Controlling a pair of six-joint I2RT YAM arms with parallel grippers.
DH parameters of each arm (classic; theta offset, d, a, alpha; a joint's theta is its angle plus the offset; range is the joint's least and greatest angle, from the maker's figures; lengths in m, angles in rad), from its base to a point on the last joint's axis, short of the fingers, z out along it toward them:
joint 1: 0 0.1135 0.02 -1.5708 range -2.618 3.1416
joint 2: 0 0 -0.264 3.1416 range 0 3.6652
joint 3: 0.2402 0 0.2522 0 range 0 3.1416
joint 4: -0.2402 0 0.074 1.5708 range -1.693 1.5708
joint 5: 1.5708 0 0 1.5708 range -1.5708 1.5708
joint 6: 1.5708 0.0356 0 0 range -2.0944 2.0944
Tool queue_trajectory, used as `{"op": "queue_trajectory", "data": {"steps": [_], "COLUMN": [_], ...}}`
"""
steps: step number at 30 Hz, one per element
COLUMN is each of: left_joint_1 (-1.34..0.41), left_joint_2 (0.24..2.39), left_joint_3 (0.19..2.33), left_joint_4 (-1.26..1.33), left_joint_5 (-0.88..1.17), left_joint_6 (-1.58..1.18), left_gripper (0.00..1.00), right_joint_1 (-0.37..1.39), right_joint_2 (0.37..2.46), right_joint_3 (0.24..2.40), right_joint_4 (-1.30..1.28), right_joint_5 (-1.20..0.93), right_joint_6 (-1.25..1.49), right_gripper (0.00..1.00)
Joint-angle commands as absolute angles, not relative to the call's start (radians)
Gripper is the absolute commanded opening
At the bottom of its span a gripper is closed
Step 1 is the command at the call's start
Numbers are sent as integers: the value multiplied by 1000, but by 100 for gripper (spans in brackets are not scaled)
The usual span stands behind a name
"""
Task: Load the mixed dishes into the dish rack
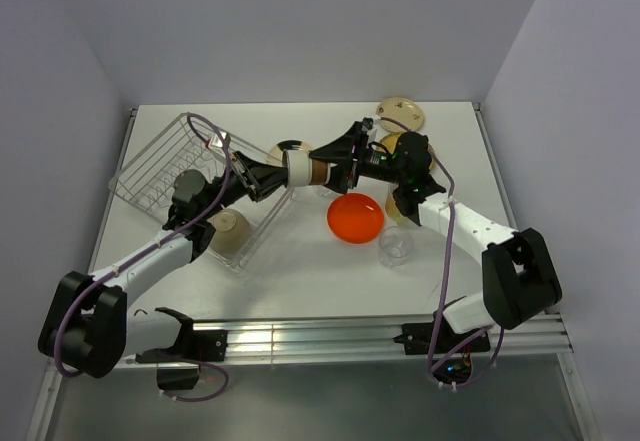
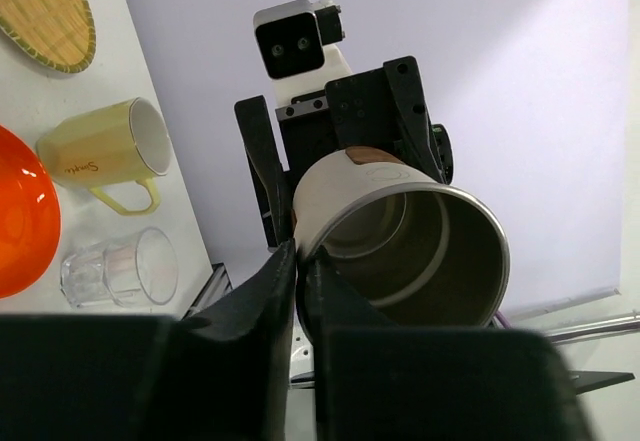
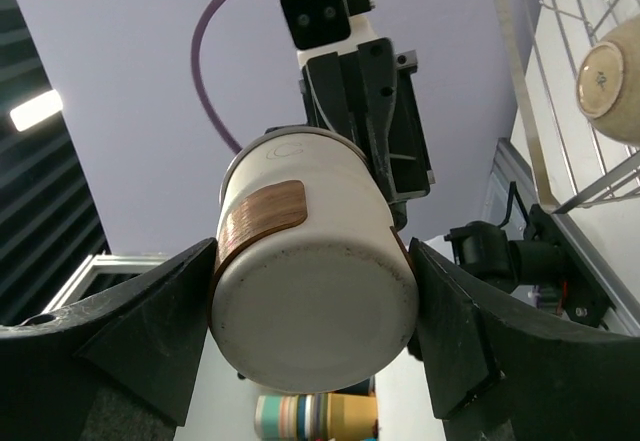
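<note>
**Cup** (image 1: 300, 171): metal, cream-coated outside with a copper-coloured patch. It lies on its side in mid-air above the table (image 1: 300, 291), between the two arms. The open mouth faces the left arm and the flat base faces the right arm.

**Left gripper** (image 1: 285, 173): clenched on the cup's rim, one finger inside the mouth and one outside, as the left wrist view shows (image 2: 300, 261).

**Right gripper** (image 1: 322, 171): jaws stand wide and straddle the cup's base end, one on each side (image 3: 312, 291). They press on the cup.

**Rack** (image 1: 150, 161): silver wire, on the table's left side, just left of the cup.

**Bowl** (image 1: 228, 229): pale, sits inside the rack at its near end.

**Orange plate** (image 1: 355, 217): on the table, below and to the right of the cup.

**Glass** (image 1: 396, 248): clear, just beside the orange plate, towards the near edge.

**Mug** (image 2: 105, 151): pale yellow, upright near the glass, seen from the left wrist.

**Tan plate** (image 2: 45, 6): woven look, beyond the mug.
</note>
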State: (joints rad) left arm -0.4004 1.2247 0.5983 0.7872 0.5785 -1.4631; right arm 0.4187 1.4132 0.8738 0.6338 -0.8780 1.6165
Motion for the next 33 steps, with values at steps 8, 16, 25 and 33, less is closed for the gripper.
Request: {"op": "queue_trajectory", "data": {"steps": [8, 16, 25, 33], "left_joint_1": [-400, -371, -321, -316], "left_joint_2": [1187, 1065, 878, 711], "left_joint_3": [609, 623, 692, 775], "left_joint_4": [766, 592, 192, -188], "left_joint_5": [577, 540, 418, 189], "left_joint_6": [-1425, -1330, -1100, -894], "left_gripper": [59, 82, 89, 91], "right_joint_1": [385, 353, 353, 365], "right_joint_2": [1434, 1456, 1468, 1488], "right_joint_3": [887, 911, 983, 1121], "right_joint_4": [831, 896, 812, 467], "right_joint_5": [-919, -963, -1049, -1060], "right_joint_6": [1594, 1540, 1327, 983], "right_gripper": [16, 13, 9, 9]}}
